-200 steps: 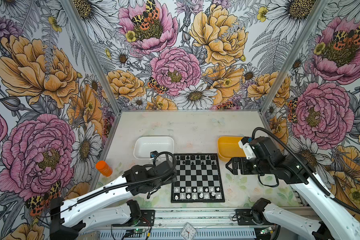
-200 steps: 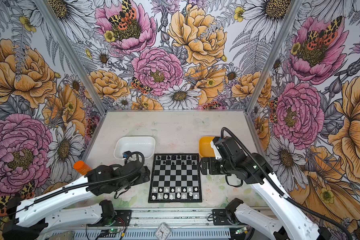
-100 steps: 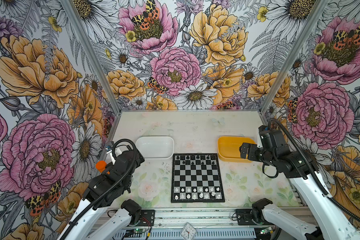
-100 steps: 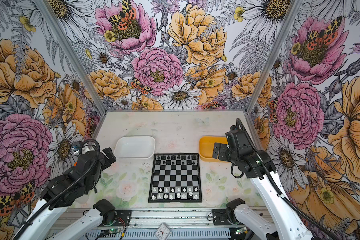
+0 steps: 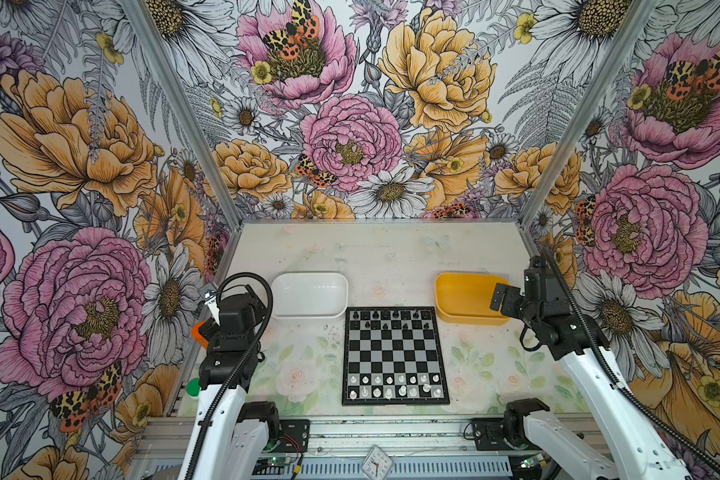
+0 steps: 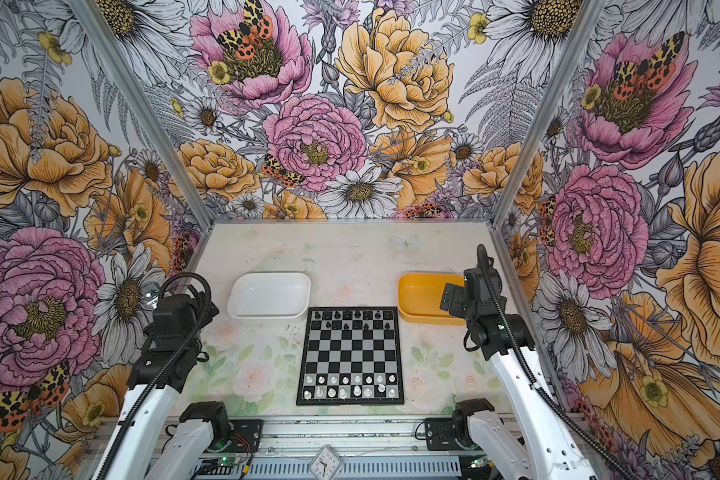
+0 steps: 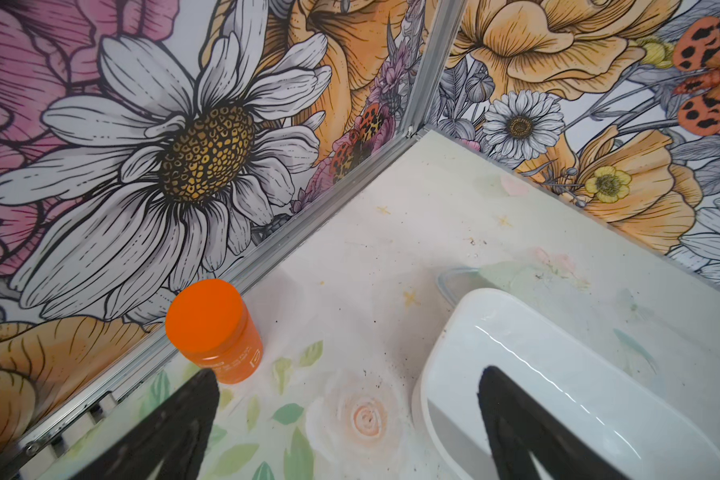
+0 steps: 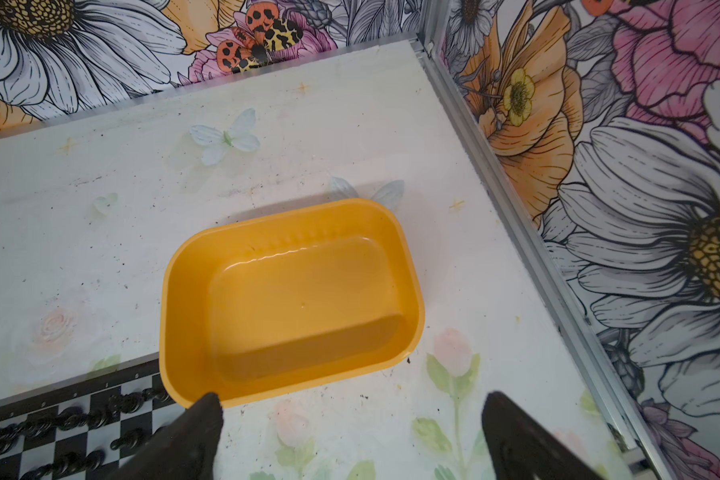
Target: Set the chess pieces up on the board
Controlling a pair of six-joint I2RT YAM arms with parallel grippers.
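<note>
Change: left gripper [image 7: 348,374] and right gripper [image 8: 352,397] withdrawn from board [image 5: 395,357].
Jaws: both spread, empty.
Room: board edges unobstructed.

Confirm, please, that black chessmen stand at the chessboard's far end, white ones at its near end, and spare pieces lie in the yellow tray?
Not quite: the right wrist view shows the rectangular yellow plastic tray empty. The glossy black chessmen stand at the far end of the black-and-silver chessboard, the translucent white chessmen at its near end.

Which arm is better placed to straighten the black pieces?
Probably right: the right gripper, open, hangs near the board's far corner, black pieces in view. The left gripper faces an orange jar.
</note>
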